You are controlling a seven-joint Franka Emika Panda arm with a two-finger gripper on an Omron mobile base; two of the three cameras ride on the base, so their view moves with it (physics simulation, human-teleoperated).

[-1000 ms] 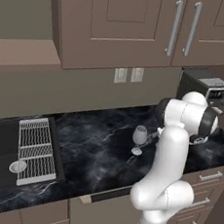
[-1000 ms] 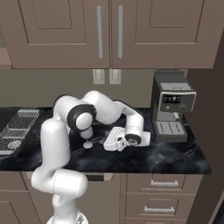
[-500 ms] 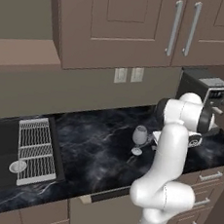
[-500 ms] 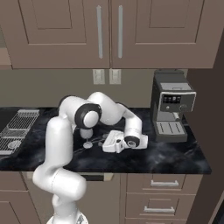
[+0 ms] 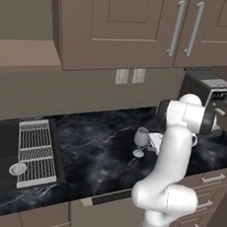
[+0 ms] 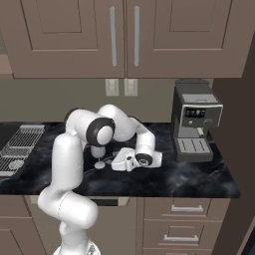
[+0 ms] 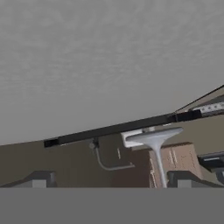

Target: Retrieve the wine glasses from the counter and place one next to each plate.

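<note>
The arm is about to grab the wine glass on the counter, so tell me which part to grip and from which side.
Grip the wine glass at its thin stem, or low on the bowl. It stands upright on the counter, so come in level from the side where the open pincer already lies. The stem is narrow and the bowl above it should keep the glass from slipping through.

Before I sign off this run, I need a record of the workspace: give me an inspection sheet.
Surface: black marble counter, white veining.
Job's things: one wine glass upright on the counter, just ahead of the hand; its stem and foot show close up in the hand view. A small round white plate lies on the drainer.
Clutter: ribbed drainer, coffee machine.
Grippers: gripper open, low, level with the glass, holding nothing.
Cables: nothing seen.
Surroundings: wall cabinets, twin outlets, drawers.
</note>
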